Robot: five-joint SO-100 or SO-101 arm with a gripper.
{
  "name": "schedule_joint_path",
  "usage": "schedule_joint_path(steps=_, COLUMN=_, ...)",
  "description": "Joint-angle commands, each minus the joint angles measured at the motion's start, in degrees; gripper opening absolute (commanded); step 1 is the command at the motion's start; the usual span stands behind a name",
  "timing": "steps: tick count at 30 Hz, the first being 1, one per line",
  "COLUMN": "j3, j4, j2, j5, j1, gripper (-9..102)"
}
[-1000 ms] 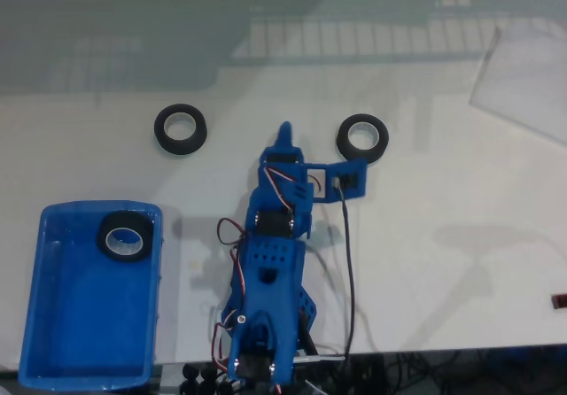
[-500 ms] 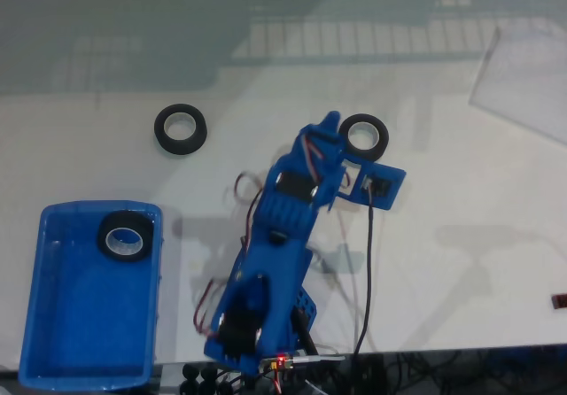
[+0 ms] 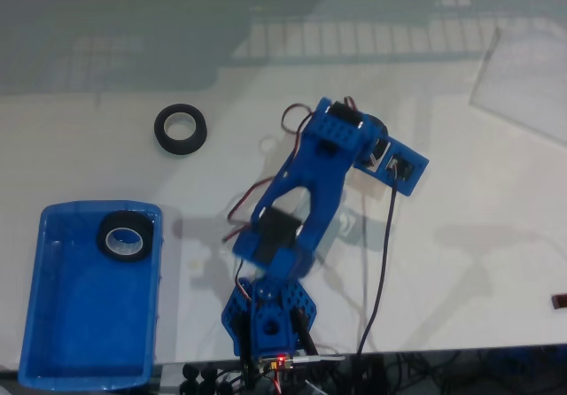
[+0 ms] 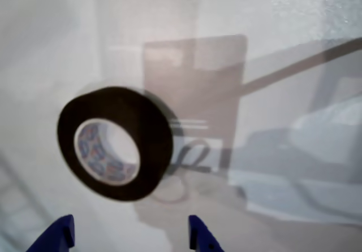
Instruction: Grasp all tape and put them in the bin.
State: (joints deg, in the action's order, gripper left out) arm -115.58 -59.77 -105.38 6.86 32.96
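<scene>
Claw (image 4: 129,234): half open, empty, tips at the wrist view's bottom edge.
Arm (image 3: 306,191): now stretched further toward upper right, covering the right roll.
Tape (image 4: 116,143): on the table, just ahead of the tips.
Bin (image 3: 80,342): lower left, one roll (image 3: 124,236) inside.
Third roll (image 3: 181,128): upper left, unmoved.
</scene>
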Motion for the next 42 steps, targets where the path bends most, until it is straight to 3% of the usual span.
schedule_joint_path(steps=1, j3=6.24, j4=-0.70, j2=5.10, j5=-1.23, j1=0.44, gripper=26)
schedule_joint_path(steps=27, j3=27.95, j4=-10.90, j2=32.08, j5=-2.81, j1=1.32, gripper=22)
schedule_joint_path(steps=30, j3=29.97, j4=-11.43, j2=33.93, j5=-2.64, j1=1.67, gripper=16)
schedule_joint_path(steps=33, j3=30.67, j4=-11.43, j2=34.54, j5=-2.55, j1=1.93, gripper=0)
schedule_joint_path(steps=42, j3=30.23, j4=-11.51, j2=32.78, j5=-2.37, j1=1.14, gripper=0)
